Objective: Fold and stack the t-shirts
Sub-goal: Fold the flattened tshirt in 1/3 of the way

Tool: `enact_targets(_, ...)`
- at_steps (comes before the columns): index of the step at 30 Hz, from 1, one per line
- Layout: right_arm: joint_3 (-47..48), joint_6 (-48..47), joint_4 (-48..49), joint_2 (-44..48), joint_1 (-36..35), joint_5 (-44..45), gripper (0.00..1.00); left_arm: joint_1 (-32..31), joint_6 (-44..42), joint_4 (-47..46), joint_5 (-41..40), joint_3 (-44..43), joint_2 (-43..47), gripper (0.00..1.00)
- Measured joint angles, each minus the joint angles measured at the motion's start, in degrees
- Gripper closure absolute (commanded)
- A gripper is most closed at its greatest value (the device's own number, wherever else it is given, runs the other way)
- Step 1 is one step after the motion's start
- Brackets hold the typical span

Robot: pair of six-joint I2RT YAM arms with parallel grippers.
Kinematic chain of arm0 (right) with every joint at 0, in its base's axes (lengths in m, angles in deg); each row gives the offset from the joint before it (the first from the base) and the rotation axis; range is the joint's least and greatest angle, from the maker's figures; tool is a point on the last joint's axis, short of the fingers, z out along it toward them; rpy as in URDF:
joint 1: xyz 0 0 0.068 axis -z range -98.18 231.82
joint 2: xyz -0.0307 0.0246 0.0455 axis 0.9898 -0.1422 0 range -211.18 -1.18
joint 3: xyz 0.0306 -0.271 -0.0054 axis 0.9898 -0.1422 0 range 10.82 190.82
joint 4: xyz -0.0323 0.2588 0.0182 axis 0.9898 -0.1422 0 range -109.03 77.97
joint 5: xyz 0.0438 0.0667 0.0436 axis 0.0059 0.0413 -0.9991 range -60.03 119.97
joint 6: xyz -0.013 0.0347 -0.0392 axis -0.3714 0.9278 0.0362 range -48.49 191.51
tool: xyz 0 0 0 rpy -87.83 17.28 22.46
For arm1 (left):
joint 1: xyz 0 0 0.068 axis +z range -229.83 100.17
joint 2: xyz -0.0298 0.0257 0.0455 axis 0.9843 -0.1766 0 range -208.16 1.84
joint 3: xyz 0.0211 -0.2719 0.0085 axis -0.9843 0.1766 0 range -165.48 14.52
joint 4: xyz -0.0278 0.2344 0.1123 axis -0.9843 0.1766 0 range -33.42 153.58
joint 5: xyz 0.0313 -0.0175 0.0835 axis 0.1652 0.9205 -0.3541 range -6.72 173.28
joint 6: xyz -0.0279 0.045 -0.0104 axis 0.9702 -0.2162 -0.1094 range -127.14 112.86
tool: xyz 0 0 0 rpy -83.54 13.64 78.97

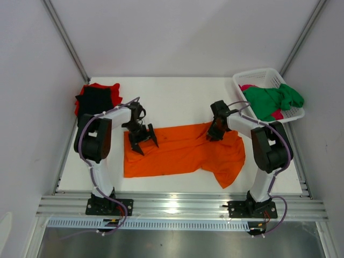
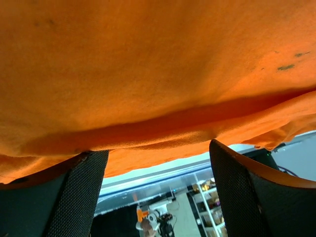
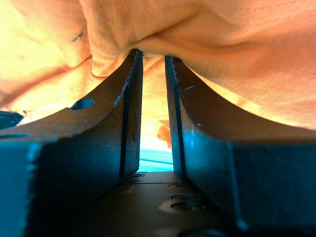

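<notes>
1. Top external: the orange t-shirt [image 1: 183,153] lies spread on the table [image 1: 177,102]; the left gripper [image 1: 144,141] hangs splayed over its left end; the right gripper [image 1: 215,133] sits at its far edge; a red t-shirt [image 1: 103,86] and a black t-shirt [image 1: 94,100] lie heaped beyond its left end; beyond its right end, a white basket [image 1: 258,74] holds a green t-shirt [image 1: 271,99] and a magenta t-shirt [image 1: 247,87].
2. Left wrist: the fingers [image 2: 81,192] stand wide apart, holding nothing; the orange t-shirt [image 2: 158,64] lies just past them.
3. Right wrist: the fingers [image 3: 98,113] are clenched narrowly on a fold of the orange t-shirt [image 3: 148,29].
</notes>
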Motion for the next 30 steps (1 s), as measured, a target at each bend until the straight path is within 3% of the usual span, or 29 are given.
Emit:
enact_targets(17,3.5,-1.4,-4.2,-2.7,4.7,-4.3,0.75,1.3,-1.3,3.0,1.7,-2.2,-2.2,0.17)
enact_targets(25,3.5,-2.6,-4.4,-2.7,7.1,-4.6,0.75,7.1,-3.3,4.7,-0.8,-4.6,-2.2,0.17)
enact_targets(30,4.7,-3.4,-5.4,-3.5,8.2,-4.6,0.75,11.8,-4.2,6.8,-1.7,-11.1,-3.0,0.17)
